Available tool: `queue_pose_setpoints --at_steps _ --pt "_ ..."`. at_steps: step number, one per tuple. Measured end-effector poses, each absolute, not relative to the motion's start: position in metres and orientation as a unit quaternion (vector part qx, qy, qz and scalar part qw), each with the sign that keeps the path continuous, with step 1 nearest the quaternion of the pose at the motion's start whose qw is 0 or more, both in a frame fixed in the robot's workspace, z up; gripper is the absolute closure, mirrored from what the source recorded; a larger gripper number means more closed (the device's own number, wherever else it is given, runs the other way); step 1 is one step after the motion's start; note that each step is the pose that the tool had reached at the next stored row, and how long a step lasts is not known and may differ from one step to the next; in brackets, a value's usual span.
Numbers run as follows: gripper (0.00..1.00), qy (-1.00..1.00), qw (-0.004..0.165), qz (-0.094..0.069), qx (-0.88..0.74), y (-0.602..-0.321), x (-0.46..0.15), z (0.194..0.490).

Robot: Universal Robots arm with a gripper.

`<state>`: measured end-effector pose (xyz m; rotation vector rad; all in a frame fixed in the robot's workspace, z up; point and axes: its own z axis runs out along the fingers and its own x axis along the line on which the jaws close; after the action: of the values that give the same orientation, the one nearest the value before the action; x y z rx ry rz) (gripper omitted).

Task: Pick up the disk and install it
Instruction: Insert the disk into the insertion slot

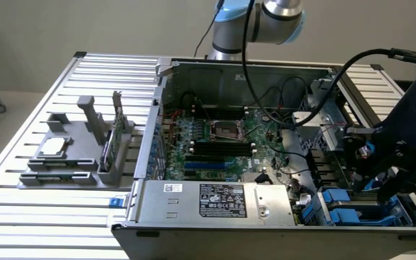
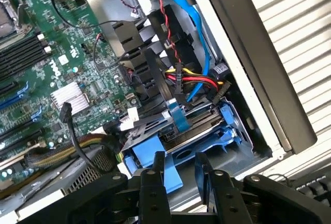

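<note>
One open computer case [image 1: 215, 81]. One gripper [image 1: 381, 184] [image 2: 178, 157] at its 4 o'clock; cannot tell if grasping. One disk [image 2: 201, 118] just beside it. One grey rack [image 1: 56, 179] at 9 o'clock.

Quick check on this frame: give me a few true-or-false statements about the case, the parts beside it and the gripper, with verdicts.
1. The gripper is by the blue carriers at one corner of the case. True.
2. The case is closed. False: it is open, and the motherboard shows.
3. The green card lies flat on the motherboard. False: it stands upright in the grey fixture outside the case.
4. A square chip rests on that fixture. True.
</note>
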<state>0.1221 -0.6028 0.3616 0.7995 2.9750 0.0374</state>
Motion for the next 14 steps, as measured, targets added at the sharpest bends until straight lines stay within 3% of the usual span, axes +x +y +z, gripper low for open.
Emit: queue_pose_setpoints --at_steps 14 --pt "0.63 0.944 0.031 0.011 0.329 -0.6027 0.1299 0.3571"
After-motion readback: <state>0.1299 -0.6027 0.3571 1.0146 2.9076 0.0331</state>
